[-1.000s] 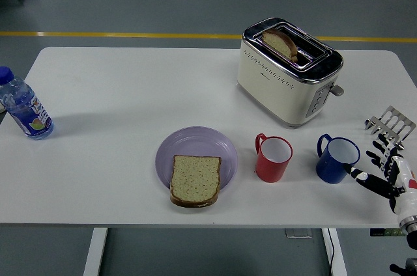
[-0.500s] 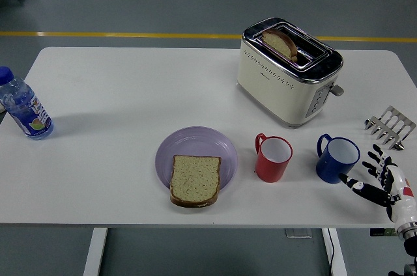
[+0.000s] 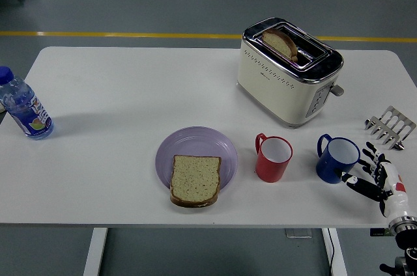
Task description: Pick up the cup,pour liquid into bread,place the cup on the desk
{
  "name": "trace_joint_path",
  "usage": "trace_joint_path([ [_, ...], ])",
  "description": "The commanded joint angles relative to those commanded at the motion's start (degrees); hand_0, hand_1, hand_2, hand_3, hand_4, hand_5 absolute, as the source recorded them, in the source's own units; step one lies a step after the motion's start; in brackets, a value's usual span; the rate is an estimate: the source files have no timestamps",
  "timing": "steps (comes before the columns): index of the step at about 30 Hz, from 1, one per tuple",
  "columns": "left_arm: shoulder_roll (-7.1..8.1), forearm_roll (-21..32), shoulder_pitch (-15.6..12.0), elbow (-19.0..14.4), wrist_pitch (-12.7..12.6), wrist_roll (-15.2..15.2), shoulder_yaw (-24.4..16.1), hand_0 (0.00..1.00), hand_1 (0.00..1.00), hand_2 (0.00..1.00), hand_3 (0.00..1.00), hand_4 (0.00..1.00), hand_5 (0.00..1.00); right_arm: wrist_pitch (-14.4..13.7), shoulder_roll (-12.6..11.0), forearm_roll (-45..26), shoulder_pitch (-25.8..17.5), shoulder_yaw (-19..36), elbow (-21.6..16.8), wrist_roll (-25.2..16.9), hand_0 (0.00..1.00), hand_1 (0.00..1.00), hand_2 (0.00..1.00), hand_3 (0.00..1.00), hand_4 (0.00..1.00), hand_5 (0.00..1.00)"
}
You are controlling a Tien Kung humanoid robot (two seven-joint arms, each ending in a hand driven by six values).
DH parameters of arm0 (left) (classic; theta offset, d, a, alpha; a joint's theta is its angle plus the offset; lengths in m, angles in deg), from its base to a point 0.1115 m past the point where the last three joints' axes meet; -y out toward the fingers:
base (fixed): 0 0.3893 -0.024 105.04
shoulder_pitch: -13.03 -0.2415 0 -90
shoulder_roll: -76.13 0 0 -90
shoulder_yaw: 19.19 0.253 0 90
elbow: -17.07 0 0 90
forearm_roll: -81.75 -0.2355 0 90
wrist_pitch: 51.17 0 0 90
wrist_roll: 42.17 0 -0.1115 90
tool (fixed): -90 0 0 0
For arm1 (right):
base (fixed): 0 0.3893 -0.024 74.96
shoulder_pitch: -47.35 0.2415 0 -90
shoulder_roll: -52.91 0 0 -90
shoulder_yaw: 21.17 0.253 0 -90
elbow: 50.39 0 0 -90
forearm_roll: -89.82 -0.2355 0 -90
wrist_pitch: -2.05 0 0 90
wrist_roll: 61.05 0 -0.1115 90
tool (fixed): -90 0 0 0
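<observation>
Right hand (image 3: 376,173) sits at the table's near right corner, fingers spread, gripping nothing, thumb tip just beside the blue cup (image 3: 337,158). Cup upright on the white table (image 3: 130,94), right of the red cup (image 3: 273,157). Bread slice (image 3: 195,179) lies on the purple plate (image 3: 195,140).

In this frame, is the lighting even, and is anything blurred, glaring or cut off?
Head view: lighting is soft and even, with faint shadows beside the toaster and water bottle; mild reflections on the toaster's chrome top, no blown-out glare; focus is sharp across the table; the right hand sits near the frame's lower right corner, its arm cut off by the edge.
</observation>
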Motion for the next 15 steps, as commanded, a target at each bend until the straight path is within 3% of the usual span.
trace_joint_path([
  [15, -0.01, -0.11, 0.19, -0.06, 0.12, -0.05, -0.15, 0.67, 0.74, 0.741, 0.639, 0.405, 0.998, -0.09, 1.59, -0.74, 3.03, -1.92, 2.87, -0.41, 0.924, 0.847, 0.926, 0.94, 0.998, 0.203],
])
